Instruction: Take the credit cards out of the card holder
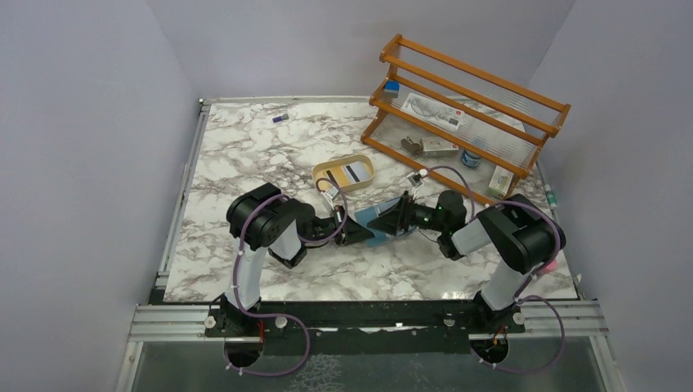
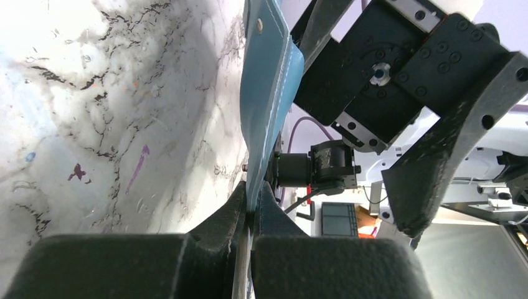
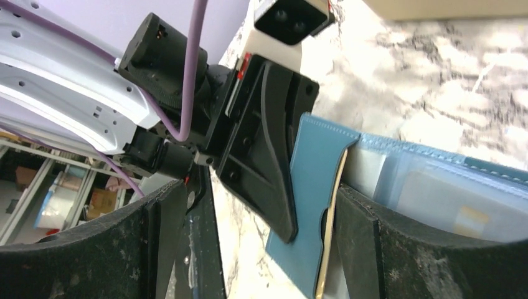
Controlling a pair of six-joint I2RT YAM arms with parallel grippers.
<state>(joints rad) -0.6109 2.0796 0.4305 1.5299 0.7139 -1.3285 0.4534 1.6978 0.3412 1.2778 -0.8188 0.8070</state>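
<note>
The teal-blue card holder (image 1: 377,220) stands on edge, partly unfolded, between my two grippers at mid-table. My left gripper (image 2: 252,208) is shut on one flap of the card holder (image 2: 268,93). My right gripper (image 3: 261,249) is open and straddles the holder's teal panel (image 3: 314,187) and the left gripper's finger. A thin yellowish credit card edge (image 3: 333,212) shows along that panel, close to my right finger (image 3: 361,243). Pale cards sit in the clear pockets (image 3: 448,199). One white card with a dark stripe (image 1: 351,172) lies in the tan tray (image 1: 327,170).
A wooden rack (image 1: 466,106) with small boxes and a tin stands at the back right. A small purple object (image 1: 280,118) lies at the back left. A marker (image 1: 550,196) lies near the table's right edge.
</note>
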